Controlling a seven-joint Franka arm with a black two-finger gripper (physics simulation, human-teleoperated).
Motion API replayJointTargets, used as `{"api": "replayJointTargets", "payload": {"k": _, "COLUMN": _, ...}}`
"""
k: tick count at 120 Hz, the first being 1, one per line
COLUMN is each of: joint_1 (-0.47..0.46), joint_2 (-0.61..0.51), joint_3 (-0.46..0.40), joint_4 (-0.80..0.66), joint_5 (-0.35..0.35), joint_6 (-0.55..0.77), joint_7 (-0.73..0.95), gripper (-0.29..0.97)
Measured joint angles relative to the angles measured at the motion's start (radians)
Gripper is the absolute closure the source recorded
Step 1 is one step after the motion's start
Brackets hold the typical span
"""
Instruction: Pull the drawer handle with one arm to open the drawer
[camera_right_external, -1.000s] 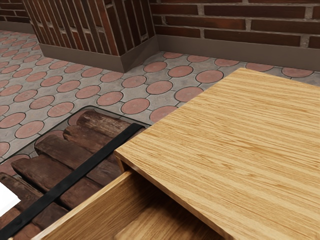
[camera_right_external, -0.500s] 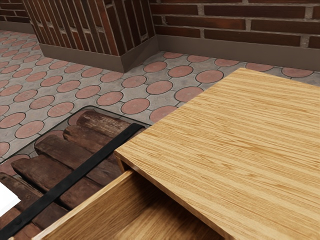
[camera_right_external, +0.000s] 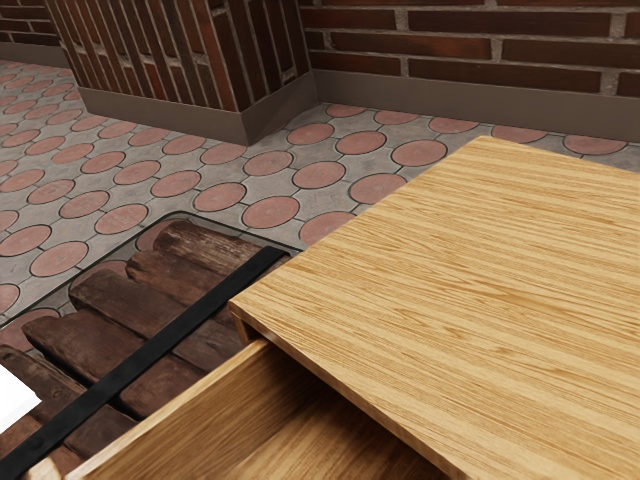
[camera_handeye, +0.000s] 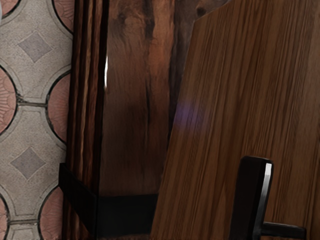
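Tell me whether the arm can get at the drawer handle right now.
Probably yes: the wrist view has the black handle close by on the drawer front, with nothing covering it.

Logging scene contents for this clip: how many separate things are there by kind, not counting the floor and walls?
Cabinet: 1
Drawer: 1
Drawer handle: 1
Dark plank platform: 1
Black strap: 1
Total: 5
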Motion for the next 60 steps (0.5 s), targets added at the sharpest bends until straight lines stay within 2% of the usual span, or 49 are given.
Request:
{"api": "replayJointTargets", "payload": {"k": 31, "joint_1": -0.001, "joint_2": 0.0, "joint_3": 0.006, "joint_4": 0.003, "joint_5": -0.003, "joint_6": 0.026, "joint_7": 0.004, "gripper": 0.0}}
{"api": "replayJointTargets", "payload": {"k": 48, "joint_1": -0.005, "joint_2": -0.002, "joint_3": 0.01, "joint_4": 0.019, "joint_5": -0.029, "joint_6": 0.024, "joint_7": 0.021, "gripper": 0.0}}
{"api": "replayJointTargets", "payload": {"k": 60, "joint_1": -0.004, "joint_2": 0.002, "joint_3": -0.034, "joint_4": 0.116, "joint_5": -0.062, "joint_6": -0.027, "joint_7": 0.023, "gripper": 0.0}}
